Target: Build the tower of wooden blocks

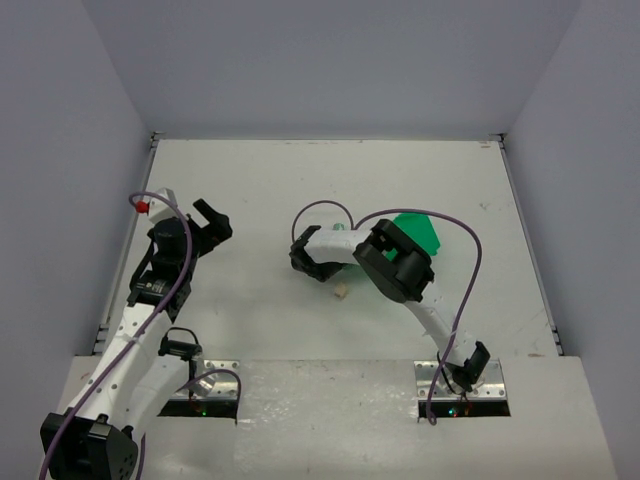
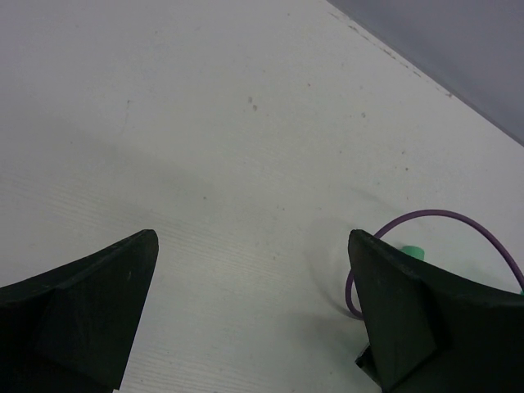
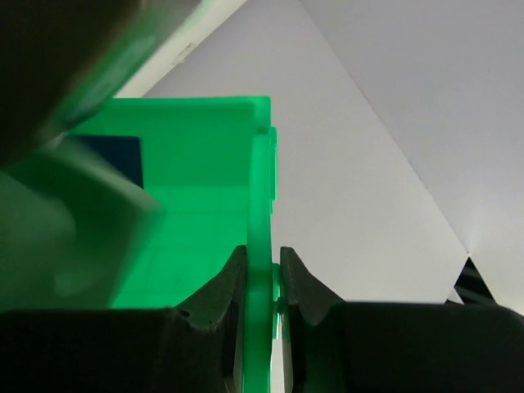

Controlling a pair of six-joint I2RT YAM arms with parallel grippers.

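Pinching green bin [image 3: 260, 188] wall with right gripper [image 3: 264, 262], dark blue block [image 3: 115, 160] inside.
Holding left gripper [image 2: 254, 270] wide above table [image 2: 246, 123].

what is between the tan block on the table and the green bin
In the top view, the right arm crosses between the tan block and the green bin; no other thing shows there.

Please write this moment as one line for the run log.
left gripper open above table | right gripper shut on bin wall | blue block in bin | tan block on table
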